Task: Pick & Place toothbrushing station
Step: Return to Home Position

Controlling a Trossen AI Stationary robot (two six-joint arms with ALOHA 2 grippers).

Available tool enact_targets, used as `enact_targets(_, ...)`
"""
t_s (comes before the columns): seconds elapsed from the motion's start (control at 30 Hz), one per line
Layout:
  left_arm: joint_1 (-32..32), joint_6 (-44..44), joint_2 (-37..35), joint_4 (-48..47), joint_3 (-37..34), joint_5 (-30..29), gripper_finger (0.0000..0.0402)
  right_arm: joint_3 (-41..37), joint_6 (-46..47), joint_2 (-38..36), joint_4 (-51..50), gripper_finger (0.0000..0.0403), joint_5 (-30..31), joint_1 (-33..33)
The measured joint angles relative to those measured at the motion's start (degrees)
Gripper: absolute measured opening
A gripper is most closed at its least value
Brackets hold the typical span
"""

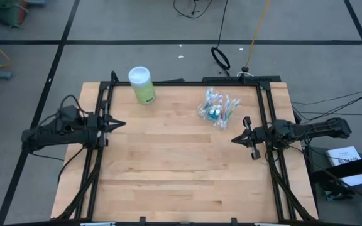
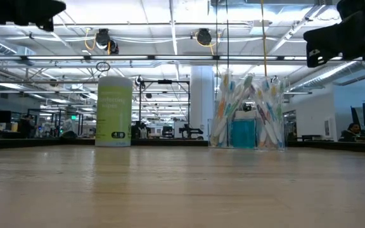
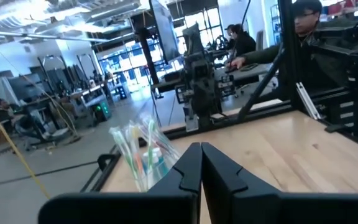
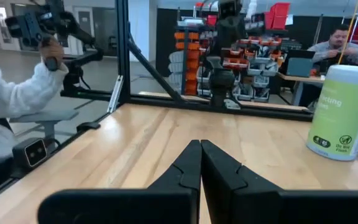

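Observation:
A small clear plastic cup (image 1: 217, 108) stands upright on its base at the table's far right, packed with several thin toothbrushes and small bottles of blue-green liquid; it also shows in the left wrist view (image 3: 143, 155). My left gripper (image 1: 122, 123) is shut at the table's left edge, pointing level toward the right. My right gripper (image 1: 234, 139) is shut near the right edge, pointing left, a little nearer than the cup. Neither touches anything.
A light-green canister with a white lid (image 1: 141, 85) stands upright at the far edge, left of centre. Black frame rails (image 1: 266, 119) run along the table's sides. People sit beyond the table in both wrist views. Bare wood (image 1: 181, 169) fills the middle and near part.

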Motion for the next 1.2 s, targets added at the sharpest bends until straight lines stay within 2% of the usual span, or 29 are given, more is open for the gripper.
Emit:
enact_targets(0.17, 0.0, -1.0, -5.4, 0.4, -5.5, -0.1, 0.0017, 0.0, -1.4, -1.6, -3.1, 0.0000, 0.1, 0.0)
enact_targets(0.47, 0.0, -2.9, -5.3, -0.5, -6.5, 0.1, 0.0006, -2.2, -7.8, -5.5, -6.6, 0.0000, 0.1, 0.0)
enact_targets(0.6, 0.0, -2.6, -5.3, 4.0, -9.8, 2.8, 0.0015, -4.1, -7.9, -9.0, -5.8, 0.0000, 0.2, -0.2)
enact_targets(0.77, 0.0, -3.3, -5.3, 14.3, -16.2, 3.0, 0.0003, -5.6, -7.5, -12.5, -5.9, 0.0000, 0.2, -0.2)
enact_targets(0.9, 0.0, -5.5, -5.3, 20.3, -19.9, 3.3, 0.0014, -6.2, -7.4, -12.8, -6.4, 0.0000, 0.2, -0.2)
enact_targets(1.2, 0.0, -10.4, -5.3, 20.5, -21.5, 9.2, 0.0009, -7.6, -7.4, -12.7, -7.1, 0.0000, 0.2, -0.2)
